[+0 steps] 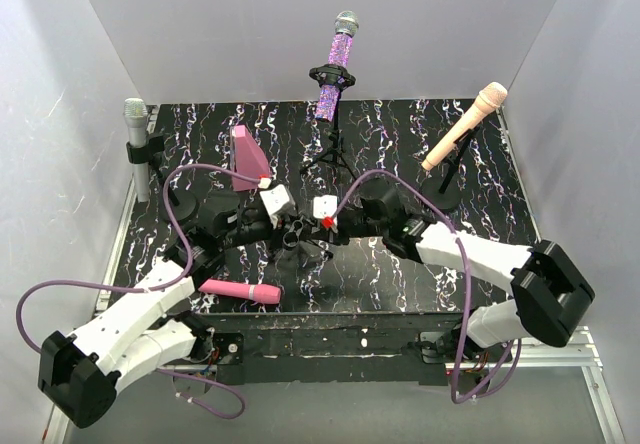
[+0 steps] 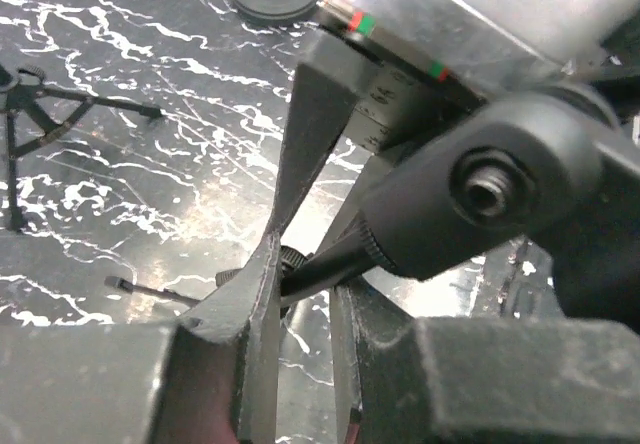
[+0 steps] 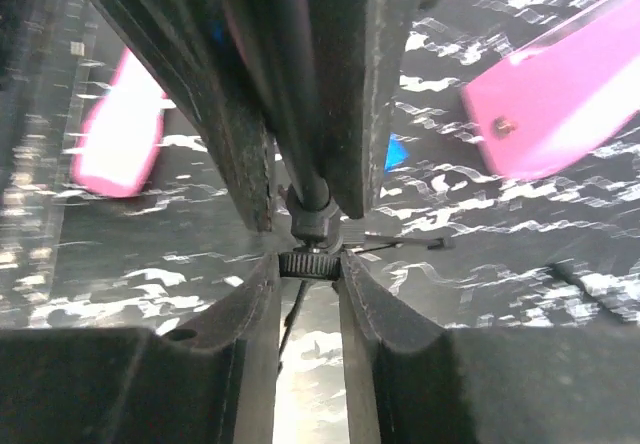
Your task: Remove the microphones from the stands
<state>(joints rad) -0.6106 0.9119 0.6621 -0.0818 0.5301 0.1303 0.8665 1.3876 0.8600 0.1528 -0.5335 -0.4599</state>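
i have both sets of jaws on the small stand in the middle of the bench. the right gripper is pinched tight on the stand's knurled collar. the left gripper is narrow, closed round the thin stem just below the clip head. the pink microphone is off the stand, lying flat near the bench's front edge beside the left arm. a silver microphone, purple microphone and peach microphone sit on their own stands further back.
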